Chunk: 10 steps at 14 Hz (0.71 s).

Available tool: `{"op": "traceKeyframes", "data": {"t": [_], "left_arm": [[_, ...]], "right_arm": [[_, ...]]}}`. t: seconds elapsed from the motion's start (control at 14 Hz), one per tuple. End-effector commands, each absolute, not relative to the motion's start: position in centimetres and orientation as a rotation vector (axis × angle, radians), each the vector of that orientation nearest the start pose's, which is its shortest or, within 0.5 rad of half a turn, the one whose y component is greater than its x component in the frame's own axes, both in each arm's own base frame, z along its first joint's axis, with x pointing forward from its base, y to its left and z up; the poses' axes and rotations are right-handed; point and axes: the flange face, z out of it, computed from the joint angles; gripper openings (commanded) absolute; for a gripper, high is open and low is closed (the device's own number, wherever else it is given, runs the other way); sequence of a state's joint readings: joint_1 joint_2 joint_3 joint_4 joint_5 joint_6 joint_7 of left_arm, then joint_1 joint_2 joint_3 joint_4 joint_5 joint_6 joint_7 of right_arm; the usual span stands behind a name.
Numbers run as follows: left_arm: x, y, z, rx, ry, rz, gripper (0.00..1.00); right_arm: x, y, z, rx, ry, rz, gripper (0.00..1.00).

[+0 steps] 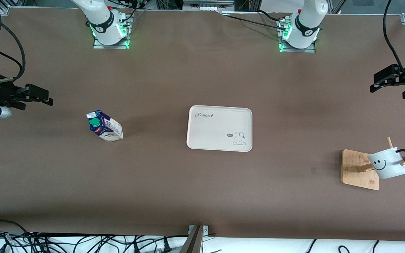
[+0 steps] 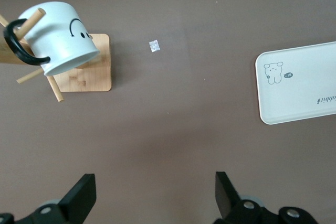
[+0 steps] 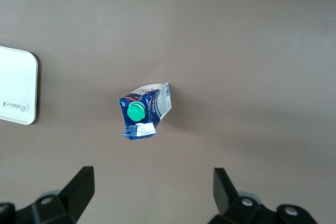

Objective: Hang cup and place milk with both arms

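The white smiley cup [image 1: 387, 162] hangs by its black handle on a peg of the wooden rack [image 1: 360, 169] at the left arm's end of the table; it also shows in the left wrist view [image 2: 56, 44]. The milk carton [image 1: 104, 126] with a green cap stands toward the right arm's end, and shows in the right wrist view [image 3: 143, 117]. My left gripper [image 1: 376, 84] is open and empty, up over the table's edge, apart from the rack. My right gripper [image 1: 46, 98] is open and empty, up in the air, apart from the carton.
A white tray [image 1: 219, 128] with a rabbit picture lies at the table's middle, with nothing on it. It shows in the left wrist view [image 2: 299, 90] and the right wrist view [image 3: 18, 85]. A small scrap [image 2: 154, 46] lies on the table near the rack.
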<state>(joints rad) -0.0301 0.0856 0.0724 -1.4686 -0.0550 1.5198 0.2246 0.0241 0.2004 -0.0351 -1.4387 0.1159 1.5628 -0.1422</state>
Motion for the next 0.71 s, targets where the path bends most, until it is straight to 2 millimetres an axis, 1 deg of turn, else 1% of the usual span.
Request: {"op": "traceKeyframes", "data": {"t": [0.0, 0.21, 0.29, 0.5, 0.57, 0.64], "left_arm": [[56.8, 2.0, 61.4, -3.154, 0.304, 0.057, 1.0], [56.9, 2.5, 60.9, -3.158, 0.285, 0.079, 1.0], [56.9, 3.2, 60.9, -3.159, 0.273, 0.083, 1.0], [56.7, 3.9, 61.1, -3.163, 0.222, 0.076, 1.0], [56.6, 4.6, 61.3, -3.164, 0.203, 0.071, 1.0], [56.5, 4.8, 61.4, -3.165, 0.196, 0.087, 1.0]], "right_arm": [[61.2, 0.4, 57.4, -2.997, -0.203, 0.092, 1.0], [61.2, -0.8, 57.1, -2.998, -0.173, 0.1, 1.0], [61.5, -1.3, 56.5, -2.998, -0.161, 0.112, 1.0], [61.5, -1.6, 56.4, -2.99, -0.245, 0.103, 1.0], [61.5, -1.6, 56.4, -2.99, -0.245, 0.103, 1.0], [61.5, -1.6, 56.4, -2.989, -0.245, 0.103, 1.0]]}}
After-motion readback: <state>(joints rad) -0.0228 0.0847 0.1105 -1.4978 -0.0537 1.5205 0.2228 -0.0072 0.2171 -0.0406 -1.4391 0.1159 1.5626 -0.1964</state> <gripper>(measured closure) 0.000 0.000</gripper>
